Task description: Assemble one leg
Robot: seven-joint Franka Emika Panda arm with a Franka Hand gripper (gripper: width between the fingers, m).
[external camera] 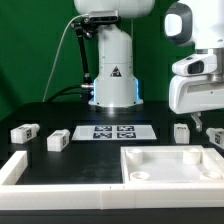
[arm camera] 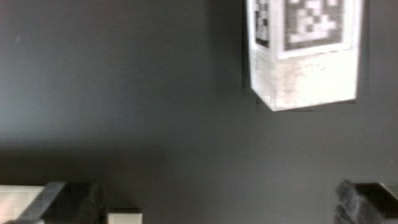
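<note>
Several small white legs lie on the black table: two at the exterior view's left (external camera: 25, 131) (external camera: 58, 141) and two at its right (external camera: 181, 131) (external camera: 215, 135). My gripper (external camera: 197, 120) hangs above the table at the exterior view's right edge. In the wrist view one leg (arm camera: 302, 52) lies with its black-and-white tag showing, well apart from my gripper (arm camera: 210, 205). The dark fingertips (arm camera: 54, 200) stand wide apart with only bare table between them. The gripper is open and empty.
The large white tray-like piece (external camera: 170, 165) with raised corners lies at the front right. A white L-shaped rail (external camera: 15, 167) runs along the front left. The marker board (external camera: 115, 131) lies before the robot's base (external camera: 113, 80). A small white bit (arm camera: 125, 215) shows by one finger.
</note>
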